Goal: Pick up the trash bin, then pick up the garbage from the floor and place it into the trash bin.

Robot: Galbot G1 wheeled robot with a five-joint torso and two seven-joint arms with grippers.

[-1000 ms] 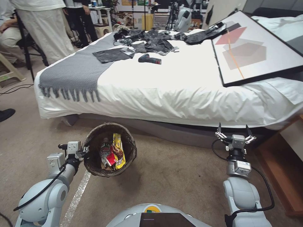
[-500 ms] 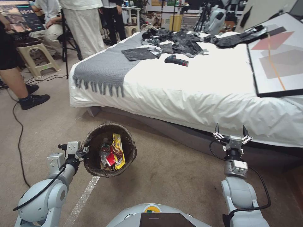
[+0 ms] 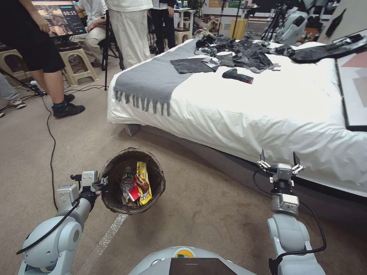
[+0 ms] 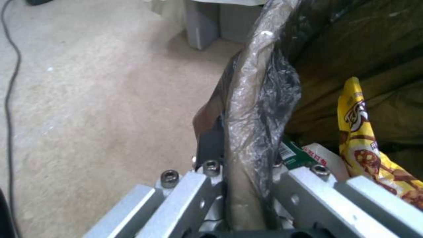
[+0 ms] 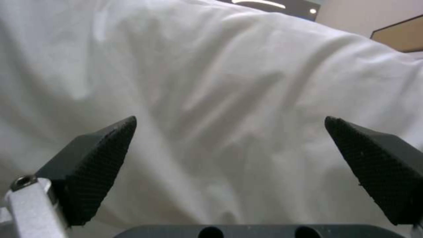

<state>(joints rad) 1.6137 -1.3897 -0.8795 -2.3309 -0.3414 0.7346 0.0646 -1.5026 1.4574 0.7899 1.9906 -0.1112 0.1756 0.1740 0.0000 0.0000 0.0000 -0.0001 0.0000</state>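
The trash bin (image 3: 156, 179), a round bucket lined with a dark bag, hangs above the floor (image 3: 206, 214) at lower left, tipped toward me. My left gripper (image 3: 102, 184) is shut on its rim; the left wrist view shows the bag-covered rim (image 4: 251, 109) pinched between the jaws. Garbage lies inside: a yellow snack wrapper (image 3: 143, 183), a small bottle (image 3: 127, 180) and a red scrap (image 3: 134, 193); the yellow wrapper (image 4: 365, 138) also fills the bin's side in the wrist view. My right gripper (image 3: 278, 157) is open and empty, raised in front of the bed's side.
A bed (image 3: 267, 110) with white sheet and grey throw (image 3: 153, 78) stands ahead and right; black bags and a dark tool (image 3: 237, 75) lie on it. People, stools and a monitor stand at upper left. A black cable (image 3: 49, 145) trails over the carpet.
The whole head view has swung left: the bed and framed picture slid rightward, and people and a monitor came into view. Both arms and the held bin keep their pose.
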